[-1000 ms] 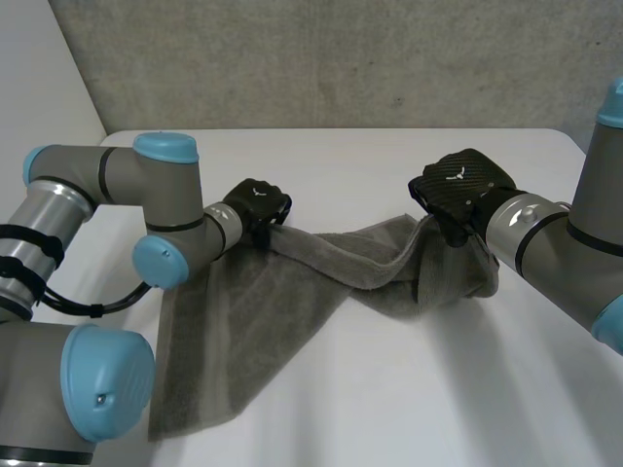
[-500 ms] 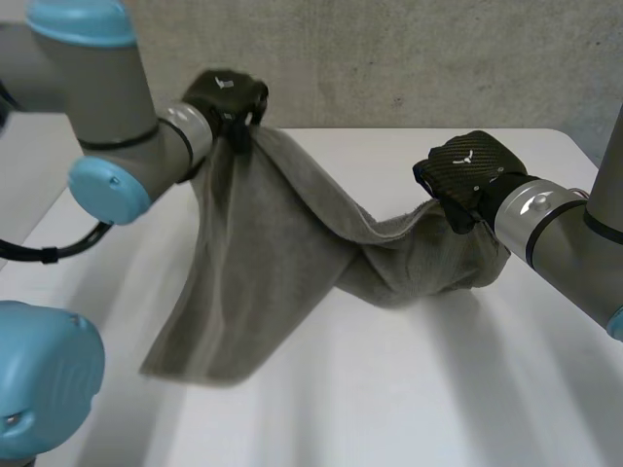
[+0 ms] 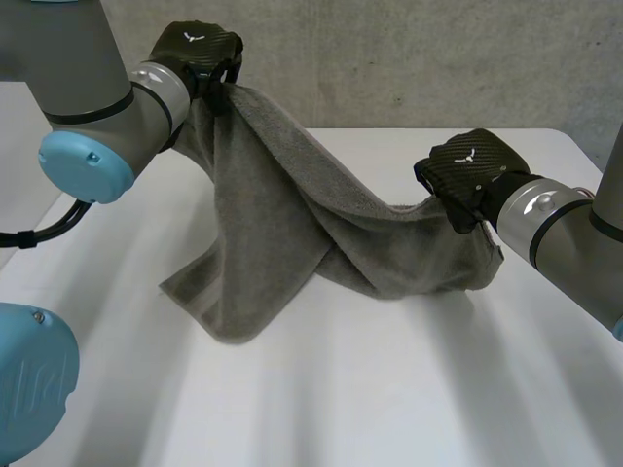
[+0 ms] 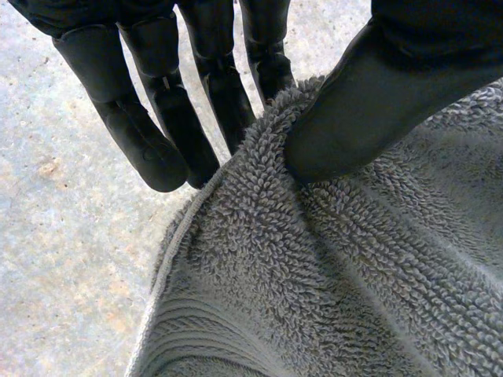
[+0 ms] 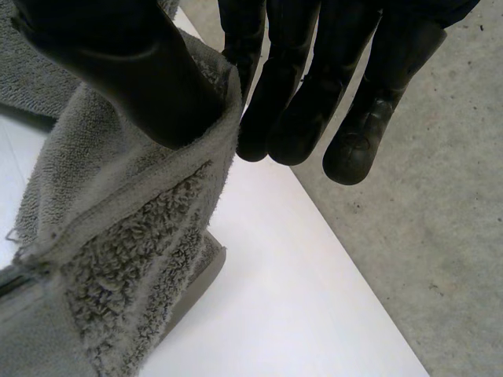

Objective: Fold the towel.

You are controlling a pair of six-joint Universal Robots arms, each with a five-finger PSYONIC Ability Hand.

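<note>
Head view: left hand [image 3: 200, 53] shows its back only. Its fingertips are hidden behind the towel [image 3: 292, 243]. Right hand [image 3: 467, 177] is likewise seen from the back, fingertips lost in the cloth. Both arms run out of frame. The underside of the towel cannot be seen.

Left wrist view: thumb [image 4: 354, 110] presses the towel's top edge against the straight fingers [image 4: 157, 133] behind it, so the left hand is pinching the towel. I cannot tell whether it holds a corner or a point along the edge. Bare grey concrete shows past the fingers.

Right wrist view: thumb [image 5: 134, 78] lies on the hemmed edge with the fingers [image 5: 299, 102] behind it, hem nipped between them. This hand is pinching the towel too.

Surroundings: white table [image 3: 389, 389] and a rough grey concrete wall [image 3: 389, 58] behind the table. Nothing else lies on the table near the towel.

Position: the left hand is raised high above the table, near its back edge. The right hand is lower, but well clear of the table.

Towel: grey terry with a looped pile and a flat woven band beside the hem. It hangs steeply from the left hand, and its free lower end lies rumpled on the table. The rest sags in a twisted swag across to the right hand, and the bottom of that drape appears to touch the table.
</note>
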